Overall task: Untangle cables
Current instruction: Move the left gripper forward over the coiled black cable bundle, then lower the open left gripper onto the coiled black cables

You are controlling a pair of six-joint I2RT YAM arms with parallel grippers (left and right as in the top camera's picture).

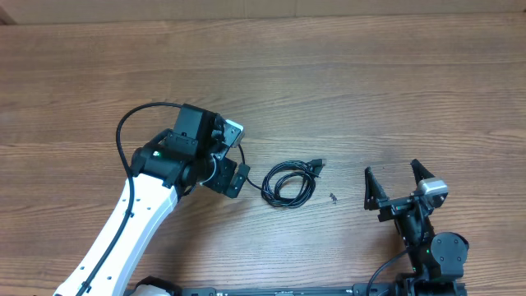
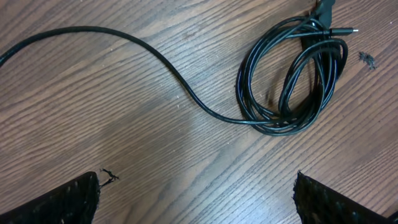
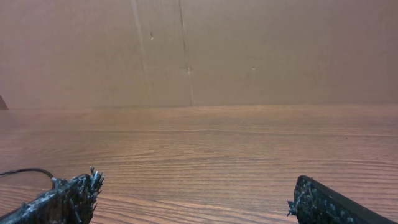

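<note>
A thin black cable [image 1: 288,182] lies coiled on the wooden table near its middle, with a plug at its upper right. One strand runs from the coil left toward my left gripper [image 1: 231,175], which is open and empty just left of the coil. In the left wrist view the coil [image 2: 291,78] lies ahead to the right, and the loose strand [image 2: 155,59] curves off to the left edge. My left fingertips [image 2: 198,198] are spread wide over bare wood. My right gripper [image 1: 394,186] is open and empty, to the right of the coil.
A small dark speck [image 1: 333,198] lies on the table between the coil and my right gripper; it also shows in the left wrist view [image 2: 367,59]. A brown wall [image 3: 199,50] rises beyond the table's far edge in the right wrist view.
</note>
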